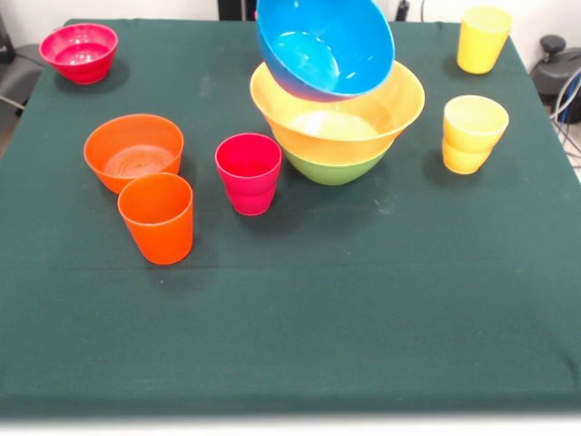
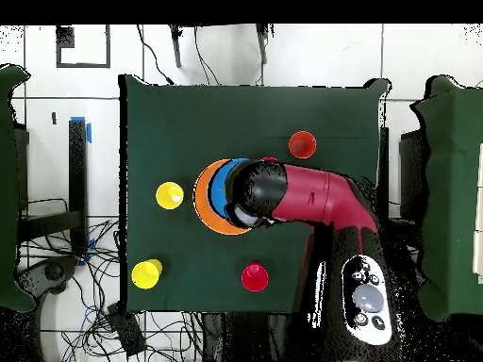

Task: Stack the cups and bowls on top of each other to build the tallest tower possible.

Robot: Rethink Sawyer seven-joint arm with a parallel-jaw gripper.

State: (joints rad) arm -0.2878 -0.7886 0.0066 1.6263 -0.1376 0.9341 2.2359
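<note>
A blue bowl (image 1: 331, 45) hangs tilted, its mouth toward the camera, just above the tower: a large yellow bowl (image 1: 338, 123) nested in a green bowl (image 1: 332, 170). In the overhead view my red arm (image 2: 321, 203) reaches over this pile, and only a blue edge (image 2: 223, 186) and the yellow rim (image 2: 203, 203) show beside it. My gripper is hidden under the wrist and behind the blue bowl, which it seems to hold by the far rim. On the cloth stand an orange bowl (image 1: 133, 150), an orange cup (image 1: 156, 218) and a magenta-pink cup (image 1: 249, 173).
A magenta-pink bowl (image 1: 79, 52) sits at the far left corner. A yellow cup (image 1: 482, 39) stands at the far right, and another yellow cup (image 1: 473, 133), which looks like two nested, stands right of the tower. The green cloth (image 1: 300, 318) covers the table.
</note>
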